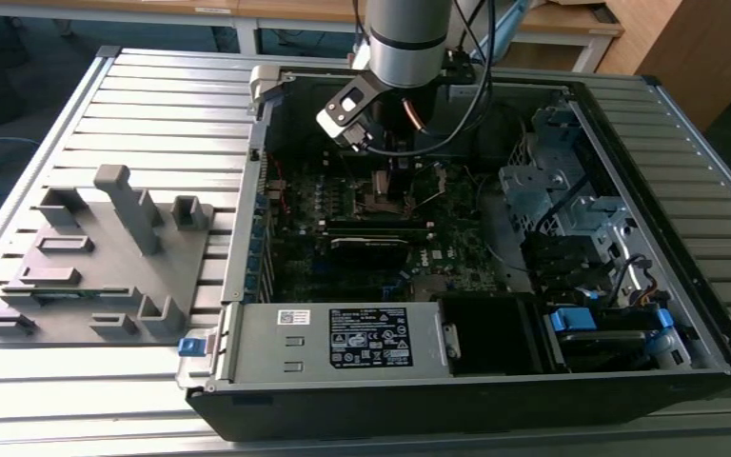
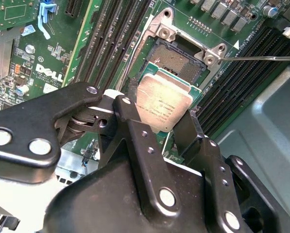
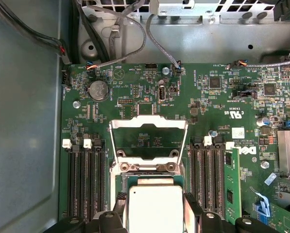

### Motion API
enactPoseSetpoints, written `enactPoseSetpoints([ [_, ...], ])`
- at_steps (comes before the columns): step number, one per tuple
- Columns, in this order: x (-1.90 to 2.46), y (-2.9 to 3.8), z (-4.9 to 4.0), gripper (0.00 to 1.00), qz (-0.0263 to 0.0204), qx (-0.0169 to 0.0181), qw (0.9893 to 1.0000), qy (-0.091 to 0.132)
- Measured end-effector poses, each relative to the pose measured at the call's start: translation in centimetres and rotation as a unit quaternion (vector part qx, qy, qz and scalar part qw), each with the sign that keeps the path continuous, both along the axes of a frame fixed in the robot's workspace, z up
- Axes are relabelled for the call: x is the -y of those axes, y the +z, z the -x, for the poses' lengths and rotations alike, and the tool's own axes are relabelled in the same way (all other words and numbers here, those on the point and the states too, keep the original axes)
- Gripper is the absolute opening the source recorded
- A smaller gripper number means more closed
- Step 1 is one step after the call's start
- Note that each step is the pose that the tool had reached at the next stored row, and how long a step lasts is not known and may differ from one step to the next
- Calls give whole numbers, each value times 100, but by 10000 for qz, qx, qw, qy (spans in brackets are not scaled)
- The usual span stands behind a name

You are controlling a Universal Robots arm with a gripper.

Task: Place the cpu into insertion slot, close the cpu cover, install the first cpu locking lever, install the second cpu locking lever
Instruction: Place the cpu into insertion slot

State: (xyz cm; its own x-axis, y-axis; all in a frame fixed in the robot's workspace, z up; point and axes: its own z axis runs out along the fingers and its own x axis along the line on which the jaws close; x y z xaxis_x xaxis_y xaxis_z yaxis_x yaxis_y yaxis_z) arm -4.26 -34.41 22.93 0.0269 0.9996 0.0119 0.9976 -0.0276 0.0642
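My gripper [image 2: 162,121] is shut on the cpu [image 2: 164,103], a small square chip with a dull silvery top, gripped by two opposite edges. In the second wrist view the chip hangs over the near part of the insertion slot [image 2: 179,59], a dark square socket with a metal rim. The first wrist view has the cpu [image 3: 155,208] between my black fingers [image 3: 191,209], with the cpu cover [image 3: 148,123] swung open just beyond it. A thin locking lever [image 2: 261,57] sticks out beside the socket. In the exterior view my gripper [image 1: 388,183] reaches down into the open computer case above the green board.
Long black memory slots [image 3: 84,184] flank the socket on both sides, one holding a memory stick [image 3: 230,189]. The case [image 1: 251,124] walls, a drive cage [image 1: 556,181] and a power supply [image 1: 365,338] surround the board. A grey fixture [image 1: 99,257] lies on the slatted table at the exterior view's left.
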Motion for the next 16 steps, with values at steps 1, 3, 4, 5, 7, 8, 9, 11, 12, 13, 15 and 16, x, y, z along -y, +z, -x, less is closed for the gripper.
enactPoseSetpoints([
  [1, -1, -4, 0, 54, -2, 1, 10000, 0],
  [3, -1, -11, 0, 54, -1, 1, 10000, 0],
  [4, 0, -13, 0, 54, -1, 0, 10000, 0],
  [5, 0, -16, 0, 54, -1, 0, 10000, 0],
  [7, 0, -29, 0, 54, -1, 0, 10000, 0],
  [8, 0, -37, 0, 54, -1, 0, 10000, 0],
  [9, 0, -46, 0, 54, -1, 0, 10000, 0],
  [11, 0, -63, 0, 54, -1, 0, 10000, 1],
  [12, 0, -69, 0, 54, -1, 0, 10000, 4],
  [13, 0, -76, 0, 54, 0, 0, 10000, 6],
  [15, 0, -93, 1, 54, -1, -1, 10000, 7],
  [16, 0, -102, 2, 54, 0, -1, 10000, 6],
])
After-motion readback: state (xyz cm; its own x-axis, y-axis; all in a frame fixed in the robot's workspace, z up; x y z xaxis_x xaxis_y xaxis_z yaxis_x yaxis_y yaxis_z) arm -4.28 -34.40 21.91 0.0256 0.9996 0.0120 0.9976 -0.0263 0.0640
